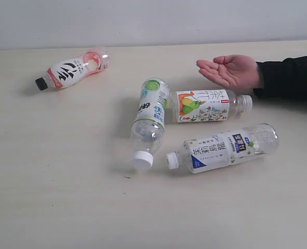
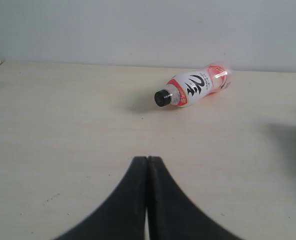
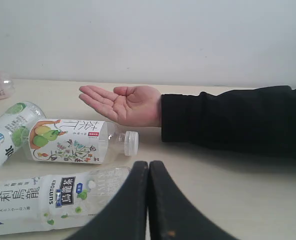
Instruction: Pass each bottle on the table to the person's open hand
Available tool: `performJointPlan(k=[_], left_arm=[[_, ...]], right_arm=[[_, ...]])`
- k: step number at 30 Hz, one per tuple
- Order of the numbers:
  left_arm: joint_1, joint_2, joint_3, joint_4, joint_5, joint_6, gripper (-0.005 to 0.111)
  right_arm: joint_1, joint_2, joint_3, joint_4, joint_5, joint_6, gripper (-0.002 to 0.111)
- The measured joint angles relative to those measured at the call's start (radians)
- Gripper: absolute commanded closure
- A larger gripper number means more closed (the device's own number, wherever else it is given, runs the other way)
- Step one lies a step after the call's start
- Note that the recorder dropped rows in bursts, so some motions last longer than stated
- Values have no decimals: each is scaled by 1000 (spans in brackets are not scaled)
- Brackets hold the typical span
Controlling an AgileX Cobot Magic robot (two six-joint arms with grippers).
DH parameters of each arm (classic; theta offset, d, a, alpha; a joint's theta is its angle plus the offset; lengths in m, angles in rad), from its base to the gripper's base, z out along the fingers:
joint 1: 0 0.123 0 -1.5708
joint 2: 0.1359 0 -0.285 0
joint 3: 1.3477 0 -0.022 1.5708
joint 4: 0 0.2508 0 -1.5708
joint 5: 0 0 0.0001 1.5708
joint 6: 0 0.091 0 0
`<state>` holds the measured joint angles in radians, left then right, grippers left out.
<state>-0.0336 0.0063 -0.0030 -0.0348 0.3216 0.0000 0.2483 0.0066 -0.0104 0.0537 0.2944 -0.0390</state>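
Several bottles lie on their sides on the pale table [image 1: 65, 207]. The pink-and-white bottle [image 1: 73, 68] with a black cap is at the far left. A green-label bottle [image 1: 149, 122], a pear-picture bottle [image 1: 208, 105] and a blue-label bottle [image 1: 223, 147] cluster in the middle. The person's open hand [image 1: 230, 70], palm up with a black sleeve, reaches in from the right above the pear bottle. Neither gripper shows in the exterior view. My left gripper [image 2: 147, 159] is shut and empty, well short of the pink bottle [image 2: 195, 85]. My right gripper [image 3: 149, 163] is shut and empty beside the blue-label bottle [image 3: 48, 200], below the hand [image 3: 123, 104].
A grey wall [image 1: 153, 21] runs along the table's far edge. The person's black-sleeved forearm [image 1: 291, 78] lies across the right side of the table. Bare tabletop stretches along the front and the left.
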Motion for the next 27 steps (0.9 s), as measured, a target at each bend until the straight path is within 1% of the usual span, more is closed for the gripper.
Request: performJointPlan(k=[20,23,24,25,27], left_arm=[[0,0,0,0,0,0,107],[0,0,0,18,-6,34,107],[0,0,2,15,-26,36,107],[0,0,3,-7,-47,28,107],[0,0,4,-114,-111,-31,107]], right_arm=[[0,0,0,0,0,0,108],[0,0,0,0,0,0,108],[0,0,0,0,0,0,108],[0,0,0,0,0,0,108],[0,0,0,0,0,0,108]])
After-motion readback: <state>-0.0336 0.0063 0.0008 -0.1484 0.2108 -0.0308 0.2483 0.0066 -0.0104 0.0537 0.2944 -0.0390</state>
